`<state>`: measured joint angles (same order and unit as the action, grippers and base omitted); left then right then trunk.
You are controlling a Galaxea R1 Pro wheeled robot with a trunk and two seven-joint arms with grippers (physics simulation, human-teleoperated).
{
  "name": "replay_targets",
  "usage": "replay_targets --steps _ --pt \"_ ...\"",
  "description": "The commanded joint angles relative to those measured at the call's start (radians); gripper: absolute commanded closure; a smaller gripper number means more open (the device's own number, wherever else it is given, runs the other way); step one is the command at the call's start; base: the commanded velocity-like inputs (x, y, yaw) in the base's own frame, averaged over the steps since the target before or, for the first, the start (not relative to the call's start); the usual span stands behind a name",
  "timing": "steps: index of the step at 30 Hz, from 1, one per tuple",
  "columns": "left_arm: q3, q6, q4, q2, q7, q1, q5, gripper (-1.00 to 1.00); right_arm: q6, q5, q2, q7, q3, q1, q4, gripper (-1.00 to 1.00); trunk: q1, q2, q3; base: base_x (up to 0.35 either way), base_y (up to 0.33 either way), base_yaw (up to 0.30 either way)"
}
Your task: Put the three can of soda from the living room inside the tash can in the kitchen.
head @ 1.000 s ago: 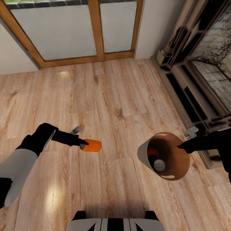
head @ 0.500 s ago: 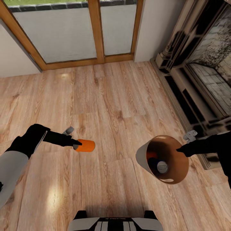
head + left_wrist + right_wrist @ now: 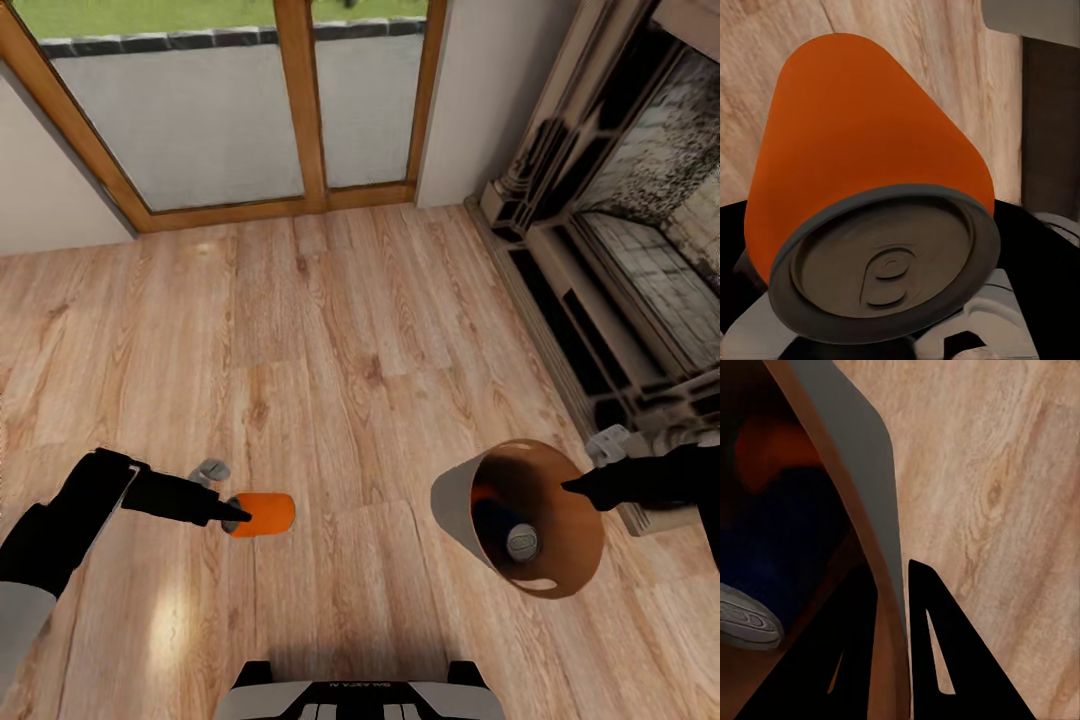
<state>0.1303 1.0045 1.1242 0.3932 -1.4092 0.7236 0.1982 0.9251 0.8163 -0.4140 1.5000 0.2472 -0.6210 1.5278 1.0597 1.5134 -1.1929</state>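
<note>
No readable writing or brand anywhere. Tash can [image 3: 470,495] at 4 o'clock in head view, held off wood floor [image 3: 350,330], tilted, mouth facing up toward camera; inside, blue can [image 3: 505,525] with silver top [image 3: 523,542] showing, plus orange can [image 3: 482,492] behind it. Right gripper [image 3: 572,487] pinching bin rim, one finger [image 3: 851,660] inside, one outside. Left gripper [image 3: 235,514] at 8 o'clock clamping third orange can [image 3: 263,514] at its lid end [image 3: 889,274], long axis horizontal, base pointing to 3 o'clock. Fireplace [image 3: 640,220] at 2 o'clock, glass doors [image 3: 250,110] at 12.
</note>
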Motion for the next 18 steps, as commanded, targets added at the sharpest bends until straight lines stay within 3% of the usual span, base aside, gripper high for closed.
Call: replay_targets --steps 1,4,9,10,12,14,16,18 --pt "-0.004 0.000 0.019 0.000 0.005 -0.016 0.001 1.00 -0.002 -0.005 0.005 0.002 0.001 0.004 0.000 1.00 -0.004 -0.007 0.005 0.000 0.000 0.000" --pt "-0.018 -0.002 0.088 -0.002 0.046 -0.072 0.001 1.00 -0.045 -0.007 0.031 -0.035 0.017 0.030 0.000 1.00 -0.015 -0.028 0.019 0.000 0.000 0.000" --pt "-0.061 -0.010 0.186 -0.009 0.177 -0.160 -0.001 1.00 -0.203 -0.008 0.111 -0.140 0.085 0.093 0.000 1.00 -0.035 -0.063 0.043 0.000 0.000 0.000" --pt "-0.087 -0.019 0.213 -0.011 0.219 -0.193 -0.002 1.00 -0.291 -0.008 0.145 -0.169 0.133 0.121 0.000 1.00 -0.038 -0.070 0.048 0.000 0.000 0.000" --pt "-0.106 -0.037 0.223 -0.012 0.236 -0.211 -0.002 1.00 -0.346 -0.008 0.165 -0.181 0.168 0.137 0.000 1.00 -0.046 -0.084 0.057 0.000 0.000 0.000" --pt "-0.153 -0.087 0.235 -0.017 0.270 -0.235 -0.004 1.00 -0.445 -0.010 0.198 -0.195 0.246 0.158 -0.003 1.00 -0.054 -0.098 0.066 0.000 0.000 0.000" --pt "-0.170 -0.099 0.237 -0.023 0.283 -0.244 -0.006 1.00 -0.471 -0.010 0.205 -0.198 0.269 0.162 -0.009 1.00 -0.061 -0.112 0.076 0.000 0.000 0.000" --pt "-0.233 -0.139 0.243 -0.043 0.330 -0.274 -0.010 1.00 -0.521 -0.011 0.213 -0.202 0.303 0.166 -0.038 1.00 -0.069 -0.126 0.085 0.000 0.000 0.000"
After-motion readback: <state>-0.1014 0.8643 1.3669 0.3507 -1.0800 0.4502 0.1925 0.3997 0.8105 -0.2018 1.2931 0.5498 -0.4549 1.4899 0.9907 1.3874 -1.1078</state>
